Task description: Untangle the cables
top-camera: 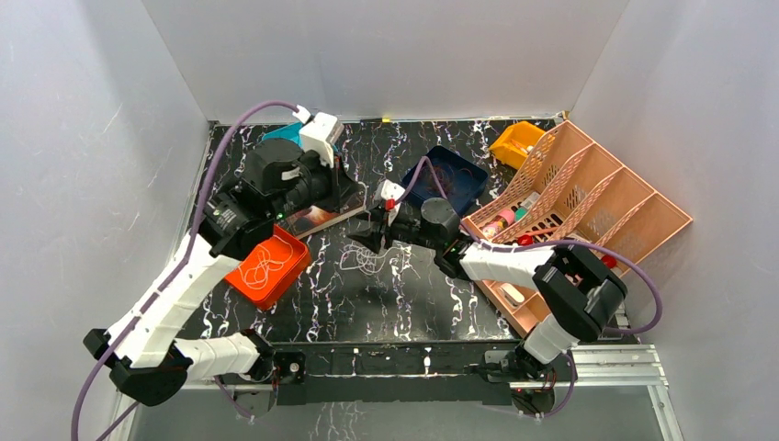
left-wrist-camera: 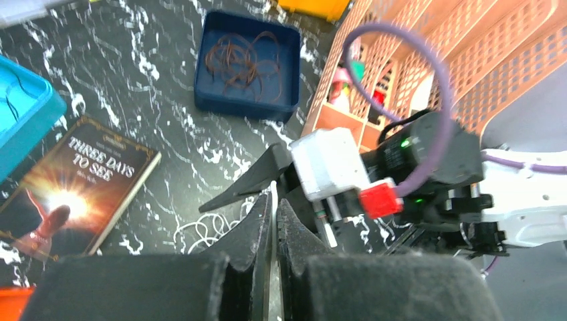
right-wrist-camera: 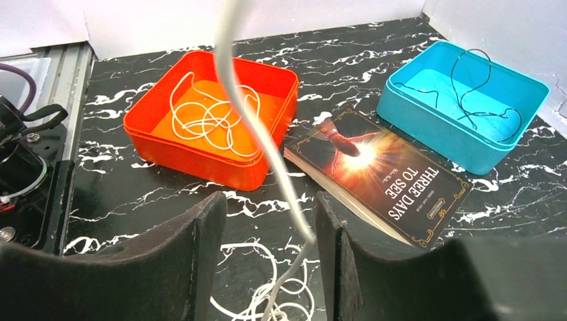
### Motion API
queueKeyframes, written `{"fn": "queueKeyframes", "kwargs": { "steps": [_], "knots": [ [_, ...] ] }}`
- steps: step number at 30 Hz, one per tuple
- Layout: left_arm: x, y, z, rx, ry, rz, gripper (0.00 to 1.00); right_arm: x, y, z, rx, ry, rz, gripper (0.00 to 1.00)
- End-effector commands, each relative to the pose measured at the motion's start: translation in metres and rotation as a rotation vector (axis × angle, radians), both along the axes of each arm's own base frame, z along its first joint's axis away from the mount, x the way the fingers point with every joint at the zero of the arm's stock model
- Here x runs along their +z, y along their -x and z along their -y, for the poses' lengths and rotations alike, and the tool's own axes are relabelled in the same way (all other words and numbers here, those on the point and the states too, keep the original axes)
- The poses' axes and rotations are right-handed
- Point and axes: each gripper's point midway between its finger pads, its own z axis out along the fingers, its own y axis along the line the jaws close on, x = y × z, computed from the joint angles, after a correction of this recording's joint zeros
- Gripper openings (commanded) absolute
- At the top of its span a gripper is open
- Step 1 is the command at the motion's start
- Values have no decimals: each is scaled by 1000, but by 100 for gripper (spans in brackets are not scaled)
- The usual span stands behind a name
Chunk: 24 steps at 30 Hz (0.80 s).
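Top view: a black marble-patterned table (top-camera: 395,303), veined in white, stands inside three plain white walls (top-camera: 386,55). Two arms, the left arm (top-camera: 184,285) and the right arm (top-camera: 501,262), reach in from its near edge. There are three trays. An orange tray (top-camera: 299,253) sits toward the left edge, a teal tray (top-camera: 278,133) by the far left corner, and a dark blue tray (top-camera: 448,175) near the middle of the far edge. One yellow bin (top-camera: 514,142) sits at the far right corner, and one peach slotted rack (top-camera: 606,193) runs along the right edge. One book (top-camera: 317,219) lies between the teal and orange trays. A loose white cable tangle (top-camera: 367,260) lies mid-table.

Left wrist view: the left gripper (left-wrist-camera: 274,200) has its fingers pressed together. A white strand is caught between them. One brown cable (left-wrist-camera: 241,57) coils in the dark blue tray.

Right wrist view: the right gripper (right-wrist-camera: 269,200) stands with its jaws apart. One white strand (right-wrist-camera: 267,147) rises from the tangle between them, and they are not closed on it. One white cable (right-wrist-camera: 210,117) loops in the orange tray, and one black cable (right-wrist-camera: 478,100) lies in the teal tray.
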Motion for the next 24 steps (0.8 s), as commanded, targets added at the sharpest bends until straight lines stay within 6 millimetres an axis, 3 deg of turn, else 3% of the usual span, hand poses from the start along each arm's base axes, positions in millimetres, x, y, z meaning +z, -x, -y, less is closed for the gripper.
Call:
{"fn": "queueKeyframes", "kwargs": {
  "steps": [1, 10, 13, 24],
  "knots": [
    [58, 6, -2, -25, 74, 117, 0, 21, -7, -1, -30, -70, 26, 58],
    [151, 1, 2, -27, 203, 288, 0, -6, -1, 1, -33, -43, -126, 47],
    [185, 1, -6, 1, 239, 363, 0, -16, -1, 2, -49, -12, -178, 45],
    [257, 0, -40, 143, 337, 569, 0, -78, 14, 31, -132, 72, -353, 41]
  ]
}}
